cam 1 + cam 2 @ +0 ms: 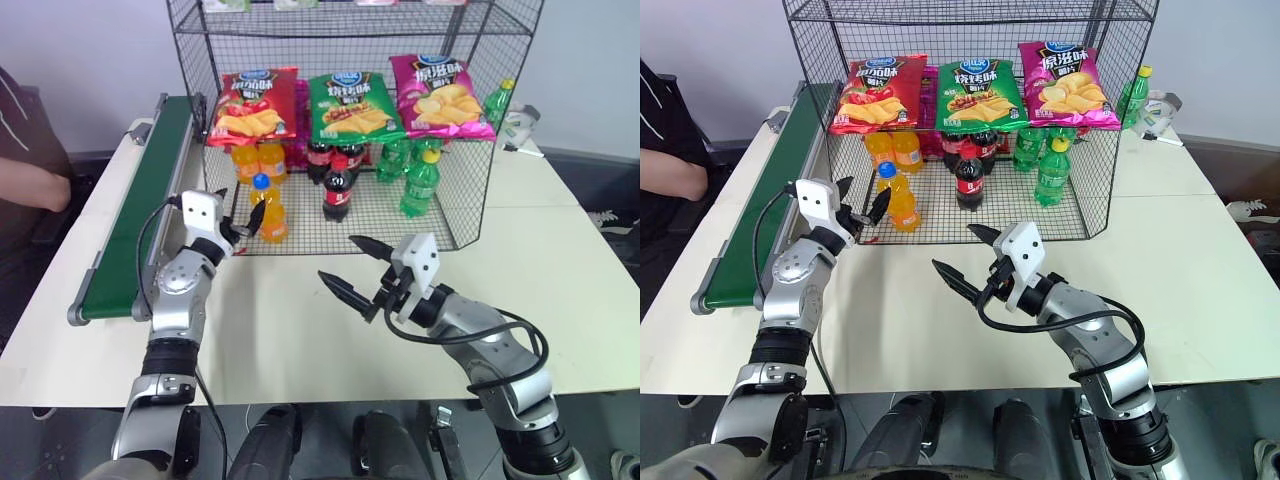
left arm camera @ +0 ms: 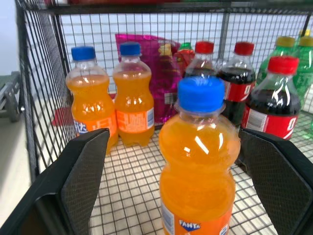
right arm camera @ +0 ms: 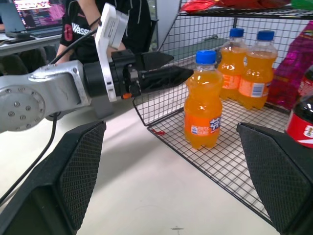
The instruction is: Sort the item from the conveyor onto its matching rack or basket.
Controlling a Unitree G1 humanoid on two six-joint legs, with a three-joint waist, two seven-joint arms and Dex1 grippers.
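Hanging side by side along the shelf front: a red chip bag (image 1: 255, 103), a green chip bag (image 1: 349, 106) and a magenta chip bag (image 1: 440, 97). Standing behind, on the grid floor: two orange bottles (image 2: 110, 100) at the back, red-capped cola bottles (image 1: 337, 185) in the middle, green bottles (image 1: 418, 180) beside them. Sitting past the cage on the pale tabletop (image 1: 300, 330): another green bottle (image 1: 497, 100). Leaning in at the edge: a person's arm (image 1: 30, 185).

We seem to be in a lab mocked up as a shop: a table (image 1: 560, 260) carries a conveyor (image 1: 140, 215) and a rack (image 1: 350, 120) of snacks, with a laptop (image 3: 36, 17) beside a person (image 3: 105, 19).
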